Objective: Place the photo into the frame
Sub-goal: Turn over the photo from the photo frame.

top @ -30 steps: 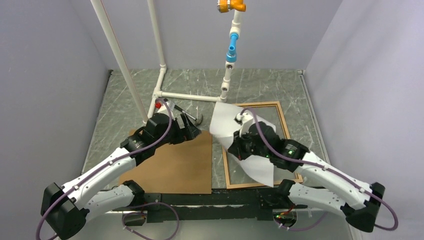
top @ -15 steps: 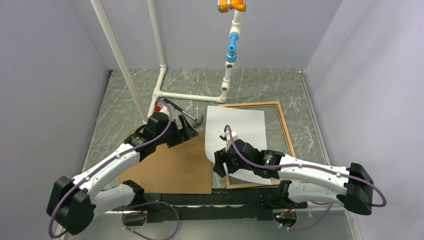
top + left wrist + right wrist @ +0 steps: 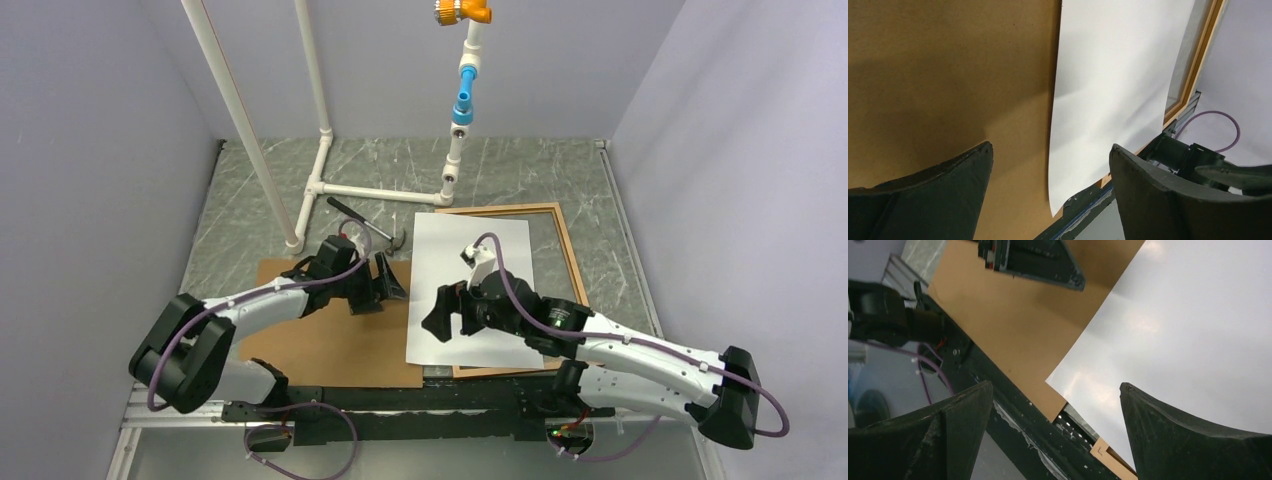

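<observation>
Now, left gripper [image 3: 1048, 150] and right gripper [image 3: 1055, 384] gaping empty, we should slide the white-backed glossy photo [image 3: 445, 250] toward 3 o'clock into the thin orange-brown wooden frame [image 3: 500, 208].

This is looking like a robotics lab test cell: plain grey wall panels [image 3: 90, 150] are closing in a marble-patterned tabletop [image 3: 520, 170], a white pipe stand [image 3: 380, 192] is carrying a blue fitting [image 3: 463, 100] and an orange fitting [image 3: 462, 12], and a cabled left arm [image 3: 260, 305] and right arm [image 3: 650, 355] are sitting bolted to a black rail [image 3: 400, 400]
</observation>
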